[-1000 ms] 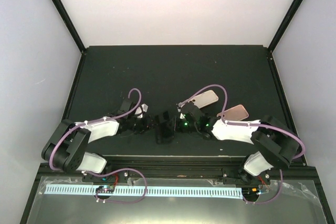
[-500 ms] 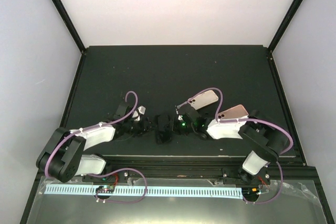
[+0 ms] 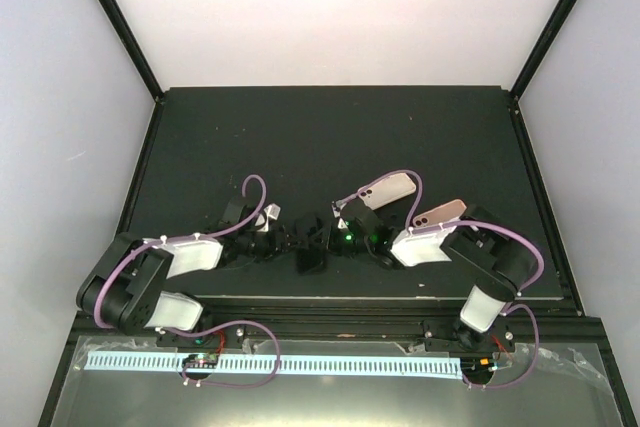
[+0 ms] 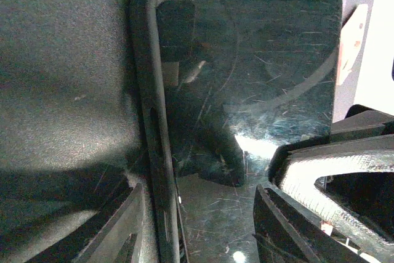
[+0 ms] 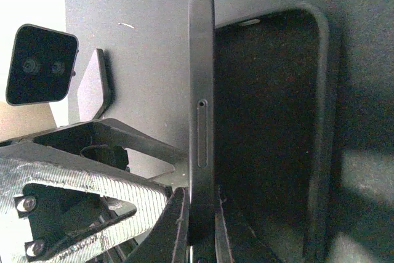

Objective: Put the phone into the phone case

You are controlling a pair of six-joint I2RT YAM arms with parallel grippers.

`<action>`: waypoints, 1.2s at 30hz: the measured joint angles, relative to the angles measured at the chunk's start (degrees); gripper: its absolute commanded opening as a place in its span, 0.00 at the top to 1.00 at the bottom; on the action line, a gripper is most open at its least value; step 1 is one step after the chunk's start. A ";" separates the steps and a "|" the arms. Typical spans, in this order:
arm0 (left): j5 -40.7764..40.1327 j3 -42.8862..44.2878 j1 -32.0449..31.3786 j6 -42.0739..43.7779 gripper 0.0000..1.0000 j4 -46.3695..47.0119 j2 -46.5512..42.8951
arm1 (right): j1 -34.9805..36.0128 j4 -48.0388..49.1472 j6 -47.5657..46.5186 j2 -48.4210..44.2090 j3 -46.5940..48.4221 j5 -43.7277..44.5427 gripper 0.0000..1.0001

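Observation:
The black phone [image 5: 201,90] stands on its long edge, and my right gripper [image 5: 200,204] is shut on its lower end. The black phone case [image 5: 271,127] lies open side up right beside it, touching the phone's lower edge. In the left wrist view the phone's glossy screen [image 4: 258,78] leans against the case's side rim [image 4: 151,121]. My left gripper [image 4: 198,204] is open, one finger outside the case rim and the other over the screen. In the top view both grippers [image 3: 285,239] [image 3: 320,237] meet at the table's near middle, over the case [image 3: 308,263].
Two pinkish phone-shaped items lie on the dark mat behind the right arm, one [image 3: 388,188] further back and one [image 3: 442,213] nearer the right elbow. Purple cables loop over both arms. The mat's front edge [image 3: 330,299] is close in front of the grippers.
The right arm's elbow has swung forward and left, bringing the phone closer to the left gripper. The left gripper has shifted slightly and stays open at the case.

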 measured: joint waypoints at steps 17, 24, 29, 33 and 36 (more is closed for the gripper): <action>1.68 -2.25 -0.02 -2.56 0.58 6.08 1.73 | -0.15 9.94 1.49 3.76 -2.32 -0.44 0.98; 1.60 -2.54 0.00 -3.67 0.61 7.10 2.23 | -0.70 13.81 2.58 5.16 -3.28 -1.90 0.92; 1.53 -2.54 0.02 -3.67 0.62 7.15 2.32 | -0.68 12.15 1.99 4.39 -3.28 -1.20 0.81; 1.46 -2.54 -0.31 -3.63 0.62 7.15 2.32 | -0.42 5.40 -0.35 2.45 -3.02 0.52 0.71; 1.46 -2.54 -0.44 -3.65 0.62 7.15 2.32 | -0.31 1.16 -1.75 0.17 -2.99 1.66 0.65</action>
